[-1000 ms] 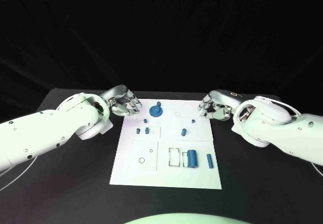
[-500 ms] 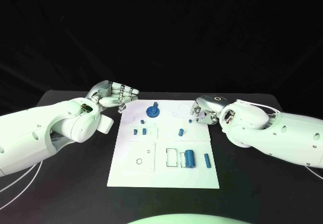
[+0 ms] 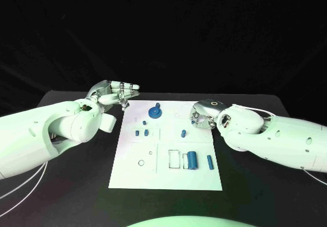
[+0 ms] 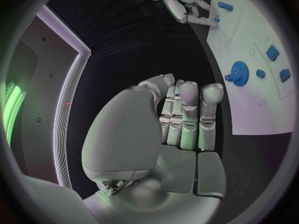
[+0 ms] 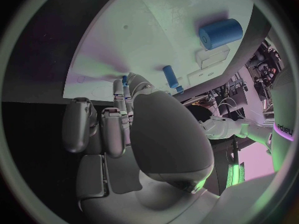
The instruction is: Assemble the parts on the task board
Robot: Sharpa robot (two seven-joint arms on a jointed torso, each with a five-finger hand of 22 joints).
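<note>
Lower centre of frame, task board (image 3: 136,175): lying flat on the black desk (image 3: 265,179), blue gear (image 3: 156,112) sitting near its upper edge, small blue pegs (image 3: 141,133) scattered across the middle band, larger blue cylinder (image 3: 194,160) and slim blue bar (image 3: 210,162) resting in the lower right part.

Left of frame, left hand (image 3: 116,93): hovering off the upper left corner of the board, fingers lying close together and nearly straight, clasping nothing.

Right of centre, right hand (image 3: 203,115): hanging over the board's upper right edge, fingers curled inward; whether anything is pinched inside, impossible to tell from these views.

Change since a second ago: left hand lifting up and drawing away from the gear toward the upper left; right hand sliding inward from the right edge toward the pegs; gear and cylinder staying put.

Meaning for the task: probably shifting from the gear area to a peg, with the right hand taking the lead; most parts not yet seated, so assembly seemingly at an early stage.

Risk: curled fingers brushing loose pegs while closing in.
</note>
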